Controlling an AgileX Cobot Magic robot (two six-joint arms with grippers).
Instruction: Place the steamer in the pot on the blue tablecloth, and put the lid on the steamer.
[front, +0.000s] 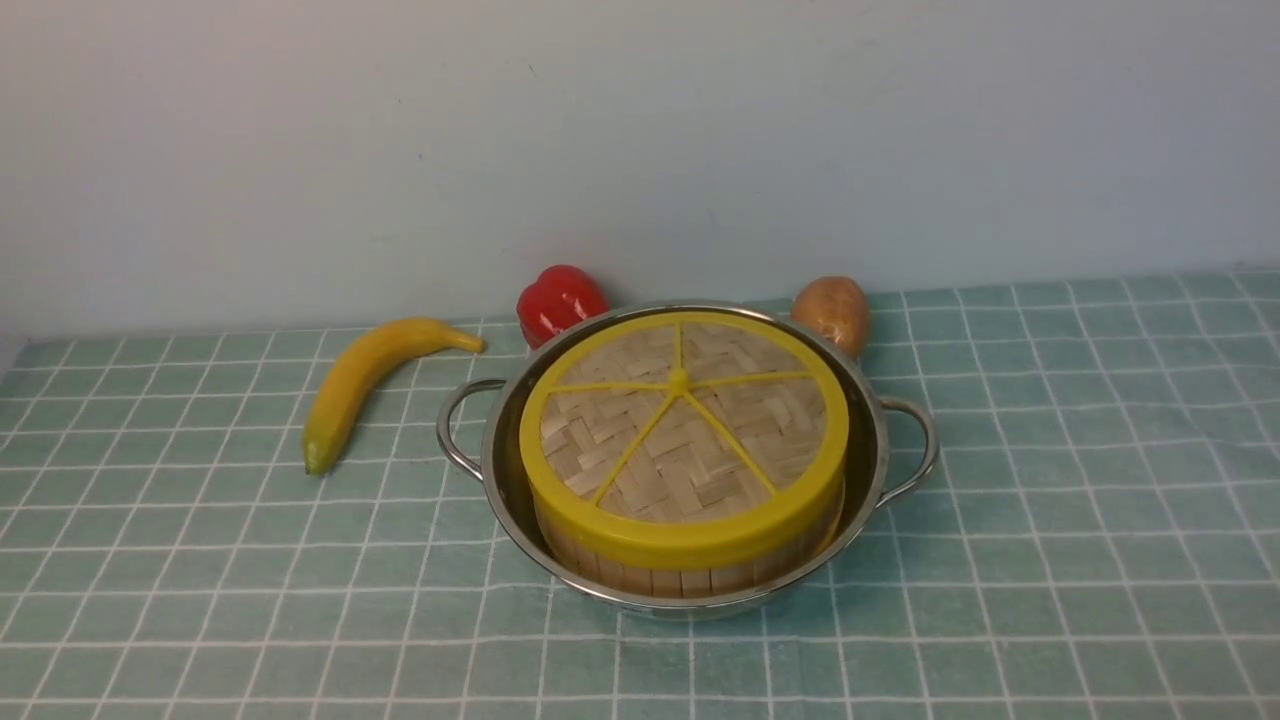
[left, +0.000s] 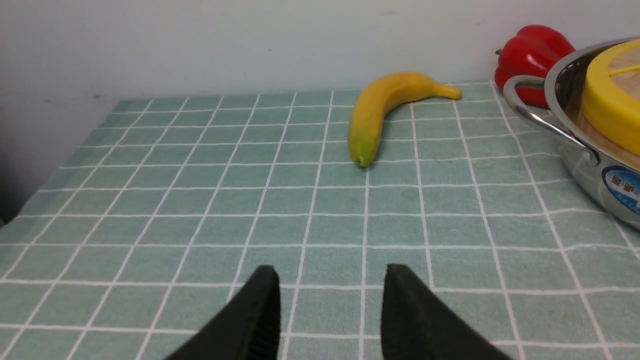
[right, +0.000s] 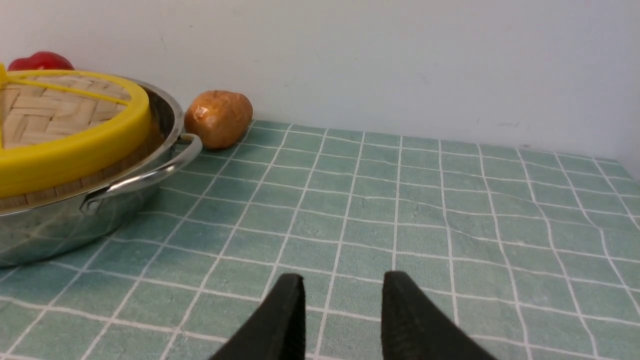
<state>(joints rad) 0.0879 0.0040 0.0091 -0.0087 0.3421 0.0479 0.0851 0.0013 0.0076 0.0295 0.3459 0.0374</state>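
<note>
Currently I see the pot on the blue tablecloth, the steamer seated inside it and the lid resting on the steamer. Left of the pot lies a banana; behind the pot, a red bell pepper and a potato. My left gripper hangs over bare cloth left of the pot, jaws apart, holding nothing. My right gripper hangs right of the pot, jaws apart, likewise empty.
</note>
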